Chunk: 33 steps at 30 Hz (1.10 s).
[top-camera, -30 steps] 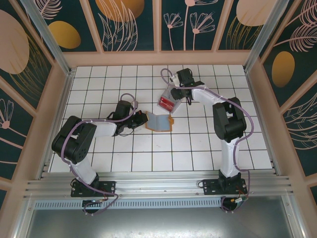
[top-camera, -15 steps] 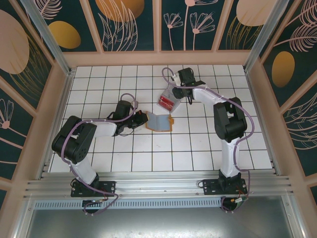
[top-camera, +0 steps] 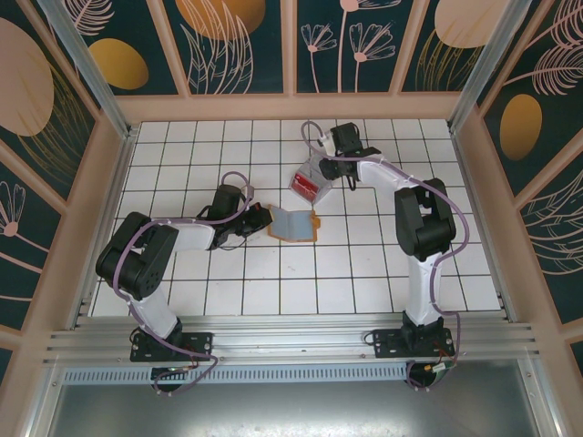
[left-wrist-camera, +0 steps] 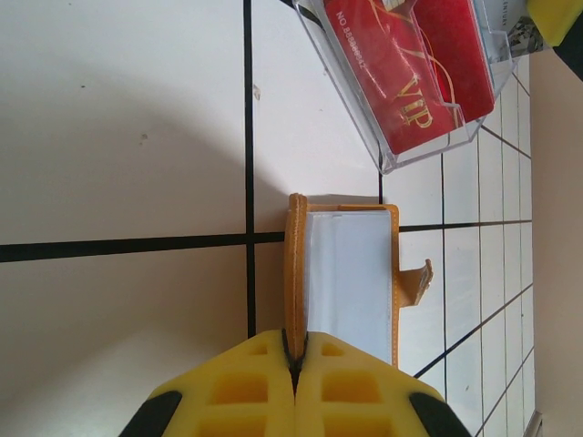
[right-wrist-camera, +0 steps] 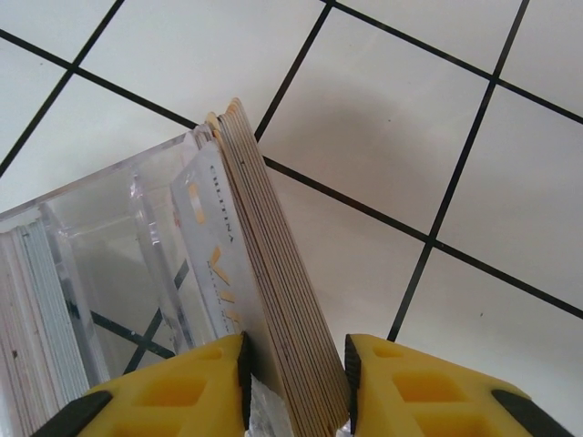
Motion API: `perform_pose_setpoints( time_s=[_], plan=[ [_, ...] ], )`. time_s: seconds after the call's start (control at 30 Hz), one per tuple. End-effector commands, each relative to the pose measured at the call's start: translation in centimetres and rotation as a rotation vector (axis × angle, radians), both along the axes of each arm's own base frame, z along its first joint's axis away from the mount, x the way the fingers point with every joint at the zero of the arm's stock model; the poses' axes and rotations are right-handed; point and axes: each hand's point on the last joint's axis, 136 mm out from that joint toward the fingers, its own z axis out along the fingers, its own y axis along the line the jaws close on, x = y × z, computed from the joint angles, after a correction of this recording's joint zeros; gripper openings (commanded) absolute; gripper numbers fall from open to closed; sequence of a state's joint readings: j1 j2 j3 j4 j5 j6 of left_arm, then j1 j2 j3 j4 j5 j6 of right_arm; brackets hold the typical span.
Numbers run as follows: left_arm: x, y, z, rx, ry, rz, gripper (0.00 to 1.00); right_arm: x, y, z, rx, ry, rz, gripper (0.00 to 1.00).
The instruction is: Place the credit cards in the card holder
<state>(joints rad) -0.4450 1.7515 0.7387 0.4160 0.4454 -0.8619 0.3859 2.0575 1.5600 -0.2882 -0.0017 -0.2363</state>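
Right claw (right-wrist-camera: 296,348) is clenched on a stack of credit cards (right-wrist-camera: 273,246), one yellow finger (right-wrist-camera: 214,382) against each face, with the tilted stack seen edge-on against a wall of the clear plastic box (right-wrist-camera: 100,228). From above, this claw (top-camera: 321,165) sits at the far end of the box (top-camera: 301,175), away from the red cards (top-camera: 307,188) that show through the plastic on the white tiled table (top-camera: 228,273). Left claw (left-wrist-camera: 294,350) is pinched tight on the orange edge of the card holder (left-wrist-camera: 351,273), which lies open, grey lining up. The holder (top-camera: 293,224) rests just nearer than the box, a strip of bare tile between them.
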Motion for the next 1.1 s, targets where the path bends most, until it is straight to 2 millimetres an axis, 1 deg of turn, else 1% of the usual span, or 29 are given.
perform_pose_setpoints(
  time_s=[0.0,0.17,0.27,0.33,0.43,0.6,0.7,0.8,0.87,1.07],
  plan=[
    [0.2,-0.5,0.4,-0.024,-0.012,-0.010,0.02,0.5,-0.4,2.7,0.050,-0.041,-0.018,0.31],
    [0.2,-0.5,0.4,-0.027,-0.013,-0.008,0.02,0.7,-0.6,3.0,0.070,-0.045,-0.029,0.35],
    [0.2,-0.5,0.4,-0.027,-0.012,-0.008,0.02,0.7,-0.7,2.9,0.080,-0.039,-0.034,0.31],
    [0.2,-0.5,0.3,-0.028,-0.010,-0.008,0.02,0.7,-0.7,2.9,0.094,-0.035,-0.035,0.27],
    [0.2,-0.5,0.3,-0.028,-0.010,-0.009,0.02,0.7,-0.8,3.0,0.114,-0.030,-0.040,0.26],
    [0.2,-0.5,0.3,-0.029,-0.009,-0.007,0.02,0.8,-0.8,3.2,0.175,-0.012,-0.040,0.28],
    [0.2,-0.5,0.3,-0.029,-0.009,-0.006,0.02,0.7,-0.6,3.4,0.253,0.014,-0.032,0.28],
    [0.1,-0.5,0.3,-0.028,-0.008,-0.006,0.02,0.7,-1.0,3.3,0.339,0.044,-0.036,0.28],
    [0.1,-0.4,0.4,-0.030,-0.011,-0.005,0.02,0.6,-1.4,3.1,0.387,0.065,-0.039,0.30],
    [0.1,-0.5,0.2,-0.031,-0.008,-0.005,0.02,0.6,-1.9,2.6,0.406,0.077,-0.050,0.33]
  ],
)
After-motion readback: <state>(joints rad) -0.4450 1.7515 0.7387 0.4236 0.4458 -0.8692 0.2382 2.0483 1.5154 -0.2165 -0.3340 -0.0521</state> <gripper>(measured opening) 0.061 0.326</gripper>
